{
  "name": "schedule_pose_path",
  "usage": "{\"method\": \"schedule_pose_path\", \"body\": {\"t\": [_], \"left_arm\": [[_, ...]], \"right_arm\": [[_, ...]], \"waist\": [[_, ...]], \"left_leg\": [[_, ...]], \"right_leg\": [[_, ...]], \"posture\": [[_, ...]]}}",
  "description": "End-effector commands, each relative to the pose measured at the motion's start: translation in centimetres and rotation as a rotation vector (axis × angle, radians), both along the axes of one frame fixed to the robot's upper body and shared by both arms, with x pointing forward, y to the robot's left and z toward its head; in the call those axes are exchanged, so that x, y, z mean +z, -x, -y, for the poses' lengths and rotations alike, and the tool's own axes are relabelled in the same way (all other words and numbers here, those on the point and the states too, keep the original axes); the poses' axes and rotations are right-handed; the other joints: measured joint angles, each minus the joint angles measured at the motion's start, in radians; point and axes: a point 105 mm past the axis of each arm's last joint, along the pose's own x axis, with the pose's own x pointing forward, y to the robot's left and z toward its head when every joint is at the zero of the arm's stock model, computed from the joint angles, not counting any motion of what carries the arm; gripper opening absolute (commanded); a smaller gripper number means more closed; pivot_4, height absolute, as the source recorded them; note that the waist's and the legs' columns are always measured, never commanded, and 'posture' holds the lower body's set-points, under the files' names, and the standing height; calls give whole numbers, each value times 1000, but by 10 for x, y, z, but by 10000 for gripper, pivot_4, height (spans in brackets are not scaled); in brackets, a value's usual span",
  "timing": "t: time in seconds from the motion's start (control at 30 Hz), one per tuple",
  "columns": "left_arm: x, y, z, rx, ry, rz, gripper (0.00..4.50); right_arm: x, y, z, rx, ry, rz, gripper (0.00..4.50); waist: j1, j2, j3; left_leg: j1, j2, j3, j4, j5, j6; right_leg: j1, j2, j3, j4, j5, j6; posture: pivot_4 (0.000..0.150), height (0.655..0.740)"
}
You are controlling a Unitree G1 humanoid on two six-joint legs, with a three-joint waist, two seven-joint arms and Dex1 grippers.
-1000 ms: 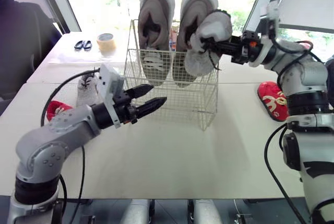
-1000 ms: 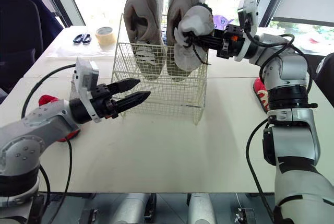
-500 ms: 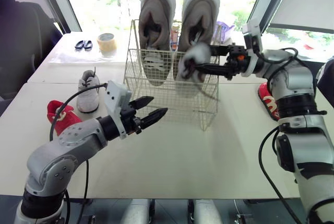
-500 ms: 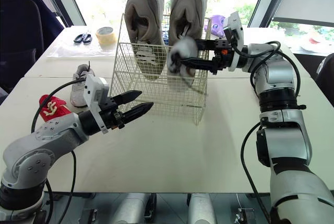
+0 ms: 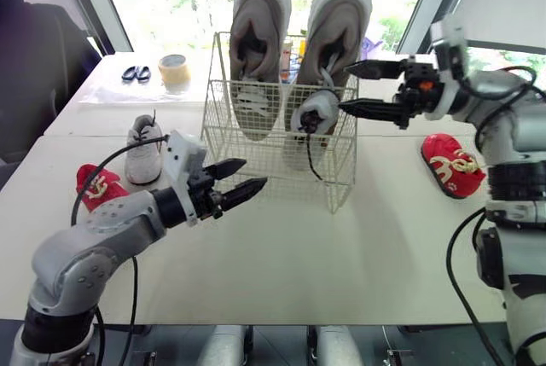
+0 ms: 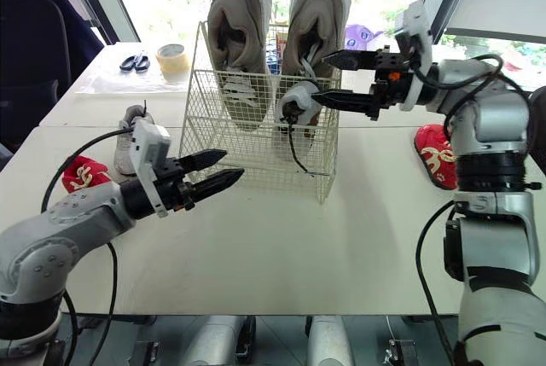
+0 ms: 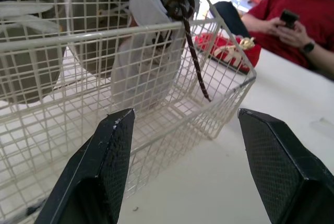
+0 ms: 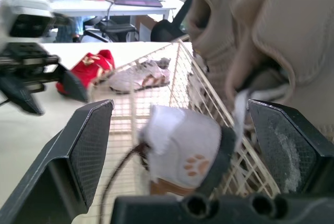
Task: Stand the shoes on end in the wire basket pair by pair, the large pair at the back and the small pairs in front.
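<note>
1. The wire basket [image 5: 337, 174] stands on the white table [image 5: 341, 255]; we place everything else from it.
2. The large grey pair [image 5: 260, 42] stands on end along the basket's back, side by side, rising well above its rim.
3. One small white shoe [image 5: 320, 106] stands on end inside the basket at its front right, just before the right-hand large shoe. Its dark lace [image 5: 314, 157] dangles down by the front wall.
4. The right gripper [image 5: 343, 86] hovers at the basket's right rim, fingers spread wide with nothing between them. The lower fingertip is just beside the small white shoe; we cannot tell whether it touches.
5. The left gripper [image 5: 256, 171] hangs before the basket's front left, pointing toward it, fingers parted and empty.
6. Left of the basket a second small white shoe [image 5: 143, 148] lies on the table, with a red shoe [image 5: 98, 187] farther left.
7. Right of the basket lies another red shoe [image 5: 450, 164].
8. Behind the basket, to the left, are a tape roll [image 5: 174, 69] and scissors [image 5: 135, 72].
</note>
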Motion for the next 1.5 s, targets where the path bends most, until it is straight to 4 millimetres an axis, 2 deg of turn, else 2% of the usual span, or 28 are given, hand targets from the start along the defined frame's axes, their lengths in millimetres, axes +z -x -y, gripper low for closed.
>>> {"method": "schedule_pose_path", "body": {"t": [0.03,0.1,0.3,0.37,0.47,0.53,0.6,0.8,0.9,1.03,1.17,1.27,1.5], "left_arm": [[30,7,-14,-37,104,6,37555],[47,-5,-42,70,103,15,44274],[91,-54,-127,451,68,-1,44274],[91,-76,-156,593,18,-58,44274],[78,-95,-178,715,-121,-120,44274],[57,-111,-195,801,-234,-225,44274],[49,-121,-207,853,-275,-299,44274],[31,-138,-223,904,-324,-434,44274],[18,-141,-221,879,-339,-476,44274],[-9,-143,-223,885,-432,-519,44274],[-35,-145,-213,850,-420,-580,44274],[-55,-148,-206,845,-418,-597,35764],[-67,-151,-201,845,-399,-600,1204]], "right_arm": [[23,27,1,21,-55,42,45000],[29,41,-2,23,-56,60,45000],[44,81,-16,124,10,59,45000],[40,92,-24,167,64,43,45000],[32,95,-32,178,105,9,45000],[9,93,-38,186,170,-34,45000],[-4,93,-41,196,202,-61,45000],[-15,97,-45,185,225,-56,45000],[-20,97,-44,167,221,-61,45000],[-21,98,-45,154,200,-62,45000],[-24,97,-46,134,182,-63,45000],[-24,96,-46,114,181,-54,45000],[-23,98,-46,95,195,-47,45000]], "waist": [[0,0,0],[0,0,0],[-1,0,0],[0,0,0],[-1,0,0],[1,-1,0],[1,-3,-1],[-3,-5,1],[-4,-5,1],[-1,-6,1],[0,-7,1],[3,-8,1],[3,-7,1]], "left_leg": [[0,0,0,0,0,0],[0,0,-1,0,0,0],[1,0,-1,-1,0,0],[0,0,-1,-1,0,0],[1,0,0,-2,0,0],[2,-1,0,-2,0,0],[2,0,-2,-2,0,0],[-1,-1,-1,-2,0,0],[-1,0,0,-4,0,1],[-1,0,-1,-3,0,1],[-1,0,-1,-3,0,0],[-1,-1,-1,-2,0,1],[-1,-1,-1,-2,0,1]], "right_leg": [[0,0,0,0,0,0],[0,0,0,0,0,0],[0,1,-1,0,0,0],[0,1,-1,0,0,0],[1,1,-2,-1,0,1],[2,1,-2,-2,2,4],[3,1,-3,-3,2,4],[1,1,-4,-4,3,6],[0,1,-3,-5,3,6],[0,0,-3,-5,3,6],[0,-1,-3,-5,3,7],[1,-1,-3,-5,4,7],[2,-1,-3,-6,4,8]], "posture": [[1500,6563],[1500,6563],[1500,6563],[1500,6563],[1500,6563],[1500,6563],[1500,6563],[1500,6563],[1500,6563],[1500,6563],[1500,6563],[1500,6563],[1500,6563]]}}
